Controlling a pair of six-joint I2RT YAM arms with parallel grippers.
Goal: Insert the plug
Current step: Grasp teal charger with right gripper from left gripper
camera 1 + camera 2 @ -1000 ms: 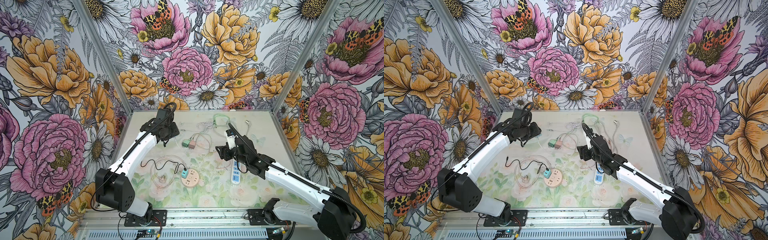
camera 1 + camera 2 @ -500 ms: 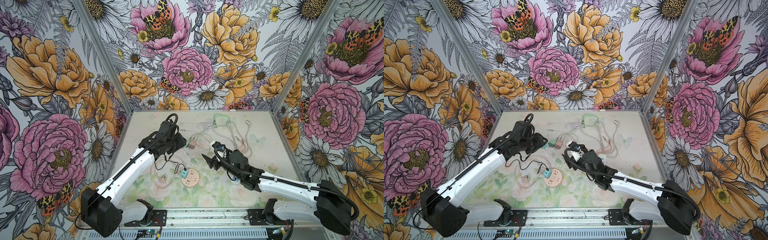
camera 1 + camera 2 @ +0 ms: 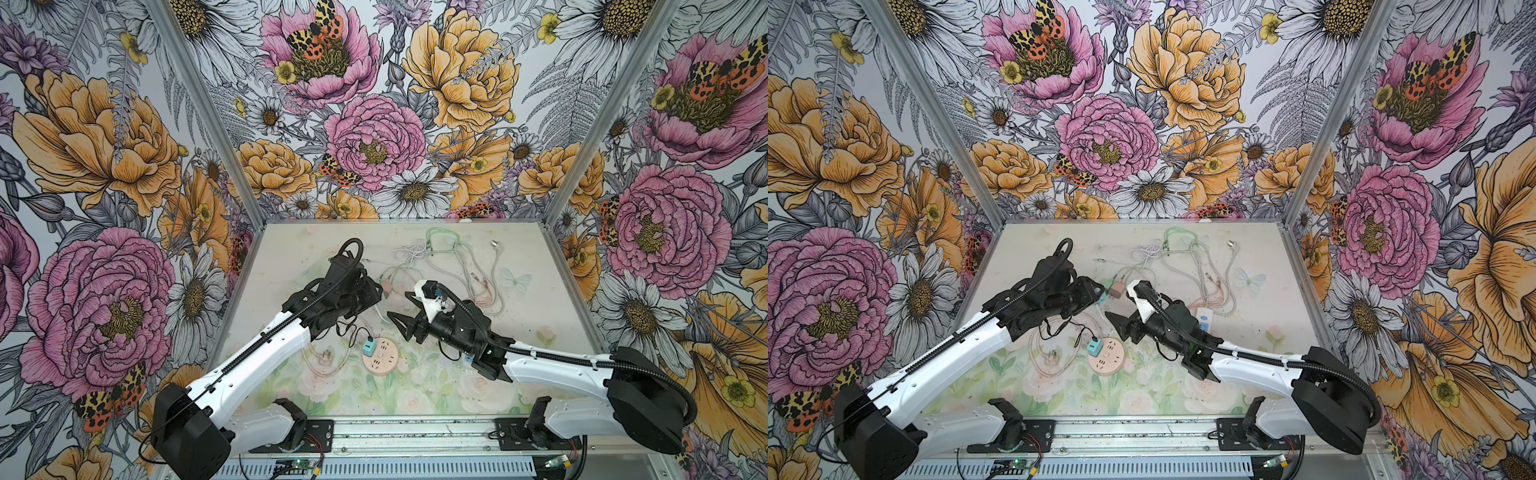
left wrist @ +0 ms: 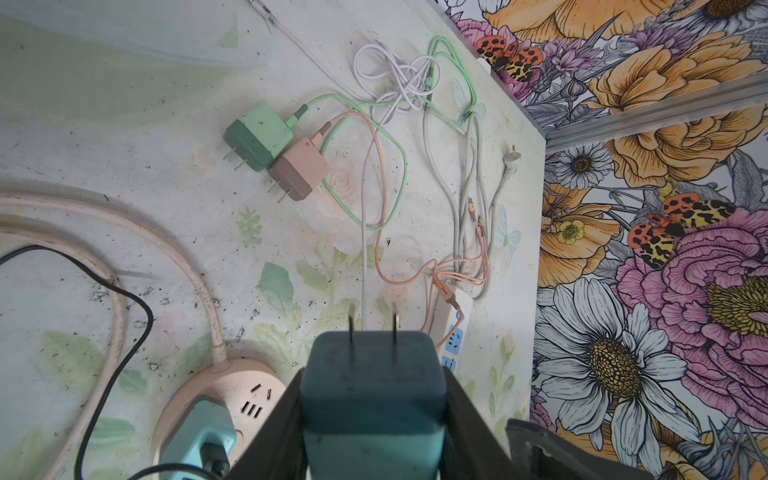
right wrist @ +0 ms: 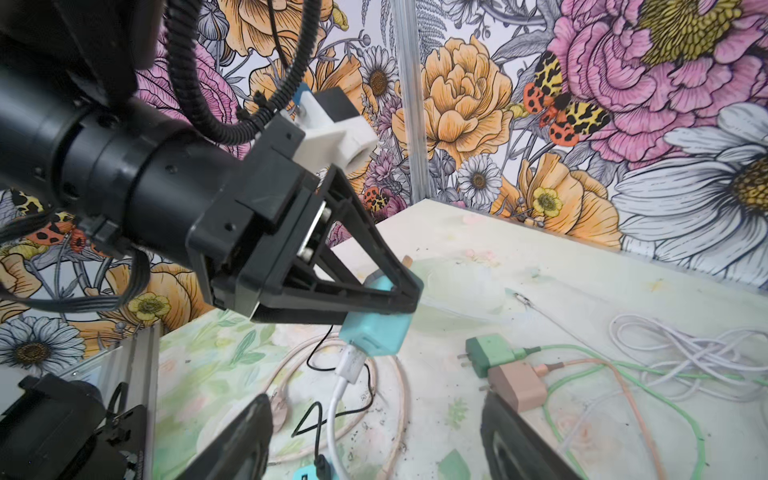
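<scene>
Nearest the front rail, a round pink hub (image 3: 380,360) lies flat on the tabletop (image 3: 536,249), with one teal charger (image 3: 368,345) already seated in it. Just beyond, raised, the left pincer (image 4: 372,415) pinches the plug (image 4: 372,365) — a teal block gripped by its sides, so both prongs jut free for the slots. The right pincer (image 3: 401,305) hangs spread and empty, probably ready to take the plug from the left. Farther back a green charger (image 4: 257,135) and a pink charger (image 4: 297,168) lie touching. Count: four chargers and two strips — the hub and a long white strip (image 4: 455,332). The far cables (image 4: 399,83) are too tangled to count.
</scene>
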